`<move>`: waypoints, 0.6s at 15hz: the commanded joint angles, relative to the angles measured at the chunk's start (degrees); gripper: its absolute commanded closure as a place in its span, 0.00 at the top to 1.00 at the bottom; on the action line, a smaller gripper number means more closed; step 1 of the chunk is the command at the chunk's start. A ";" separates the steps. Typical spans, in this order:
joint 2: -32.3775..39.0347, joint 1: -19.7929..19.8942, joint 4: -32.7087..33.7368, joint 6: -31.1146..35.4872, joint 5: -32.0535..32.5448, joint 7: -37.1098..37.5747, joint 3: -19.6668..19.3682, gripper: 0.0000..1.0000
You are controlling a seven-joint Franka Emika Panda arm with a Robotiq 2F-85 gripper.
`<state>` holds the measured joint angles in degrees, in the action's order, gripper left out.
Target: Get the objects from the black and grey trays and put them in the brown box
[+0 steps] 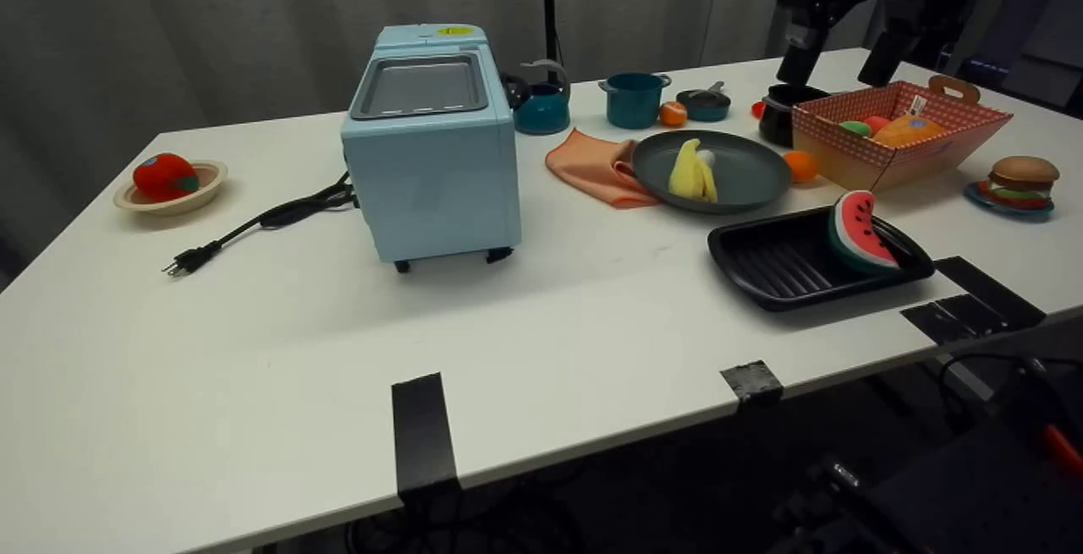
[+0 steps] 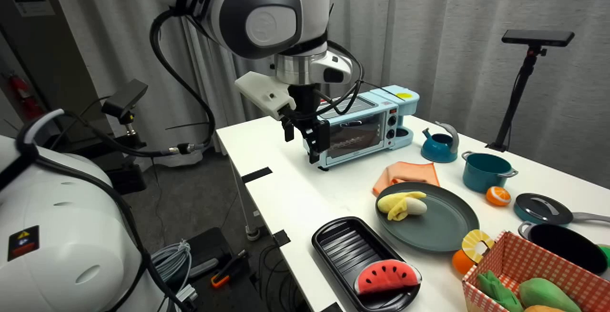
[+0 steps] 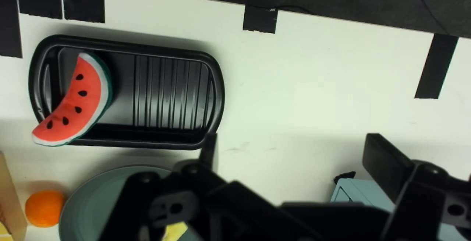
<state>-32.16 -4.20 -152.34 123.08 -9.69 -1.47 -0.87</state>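
Observation:
A black ribbed tray (image 1: 774,266) (image 2: 345,238) (image 3: 169,90) lies near the table's edge. A watermelon slice (image 1: 865,237) (image 2: 388,276) (image 3: 81,103) rests at one end of it. A round grey tray (image 1: 749,169) (image 2: 450,221) (image 3: 106,193) holds a partly peeled banana (image 1: 692,172) (image 2: 401,205), mostly hidden in the wrist view. The brown box (image 1: 846,156) (image 2: 548,255) has a red checked lining and holds several toy foods. My gripper (image 1: 833,76) (image 2: 301,145) (image 3: 292,141) is open and empty, above the table, apart from both trays.
A light blue toaster oven (image 1: 436,173) (image 2: 357,133) stands beside the grey tray. An orange cloth (image 1: 596,167) touches that tray. An orange (image 1: 799,167) sits between tray and box. A teal pot (image 1: 634,101), kettle (image 1: 541,110), burger (image 1: 1019,182) and bowl (image 1: 211,182) with a tomato stand around.

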 commanded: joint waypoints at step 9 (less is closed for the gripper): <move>4.54 2.29 4.54 0.99 2.19 0.60 0.19 1.00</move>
<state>-31.12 -3.61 -151.11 123.16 -9.20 -1.38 -0.83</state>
